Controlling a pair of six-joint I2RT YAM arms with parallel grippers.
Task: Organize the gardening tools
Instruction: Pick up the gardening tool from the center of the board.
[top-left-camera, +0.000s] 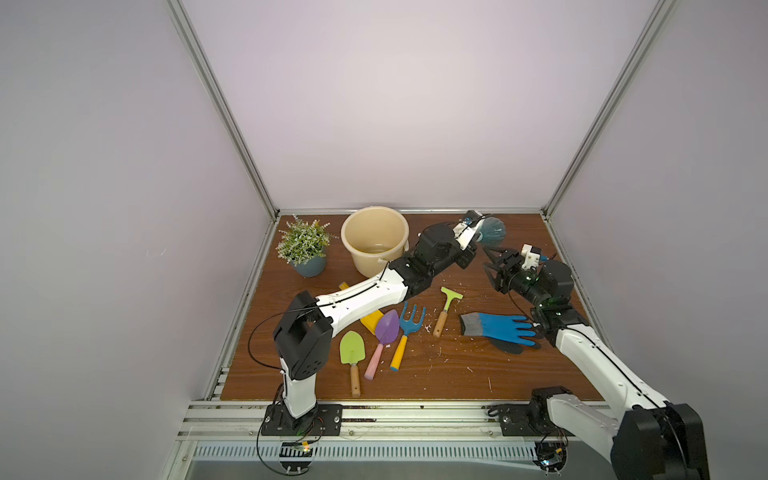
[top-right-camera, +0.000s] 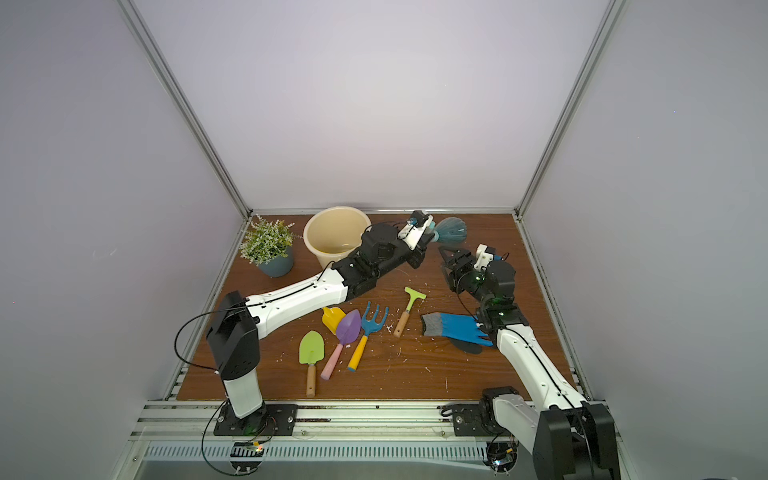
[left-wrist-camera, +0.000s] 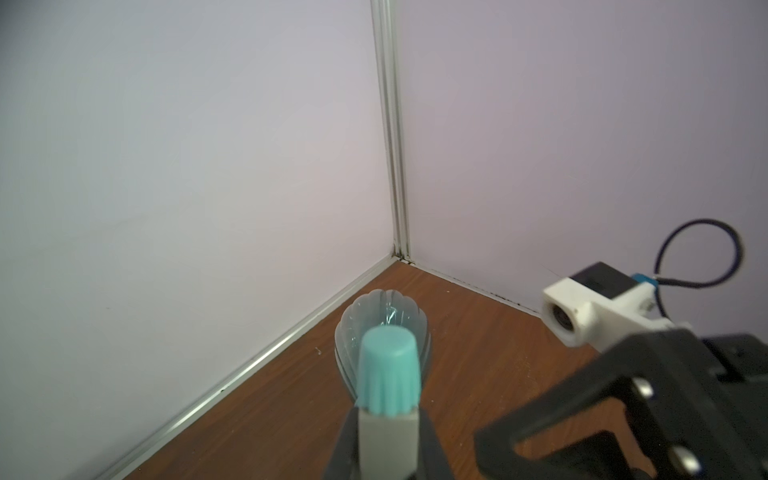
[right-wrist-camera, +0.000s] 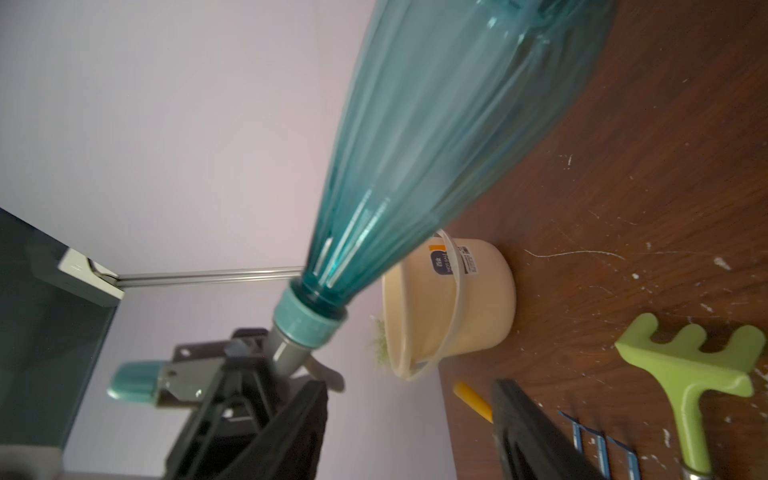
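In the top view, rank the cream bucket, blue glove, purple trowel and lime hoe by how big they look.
Largest to smallest: cream bucket, blue glove, purple trowel, lime hoe. The bucket sits farthest from the camera, so its lead is safe.

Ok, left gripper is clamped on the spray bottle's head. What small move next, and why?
Probably swing the left gripper toward the open right one, so that it can take the bottle. The left is shut on the head of the spray bottle, which hangs sideways above the table, and the right gripper stands open beside it. No tool shows in the bucket.

Pale walls (top-left-camera: 374, 104), seemingly lilac; wooden tabletop (top-left-camera: 457, 374).
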